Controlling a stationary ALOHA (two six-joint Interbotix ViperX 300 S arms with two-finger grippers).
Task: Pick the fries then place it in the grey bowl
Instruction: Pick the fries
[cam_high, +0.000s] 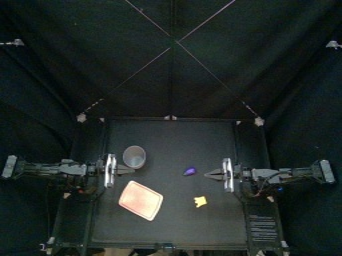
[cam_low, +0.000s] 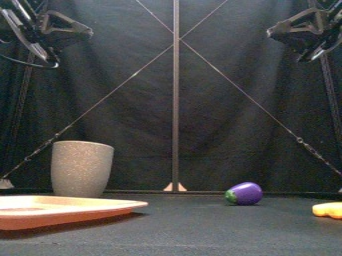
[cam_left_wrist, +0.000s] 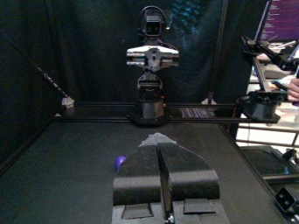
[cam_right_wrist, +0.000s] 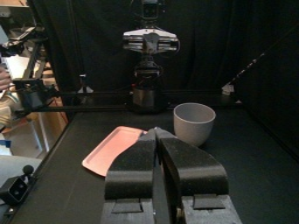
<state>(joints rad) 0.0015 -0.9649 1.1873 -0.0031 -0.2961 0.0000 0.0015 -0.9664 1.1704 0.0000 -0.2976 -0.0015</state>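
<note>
**A:** Where are the fries (cam_high: 199, 201)?
**B:** Loose on the table (cam_high: 174, 228), front of centre, near the right gripper (cam_right_wrist: 156, 133). A purple toy (cam_high: 190, 171) lies just behind them.
**A:** The bowl (cam_high: 134, 155)?
**B:** Upright at back left, behind the tray (cam_high: 140, 199) and well apart from the fries.
**A:** Jaws?
**B:** Both pairs are pressed together and empty. The left gripper (cam_left_wrist: 163, 142) hangs at its own side.
**A:** So which step is this?
**B:** The pick, not yet begun, I'd say. The right jaws must spread, then drop over the fries.
</note>
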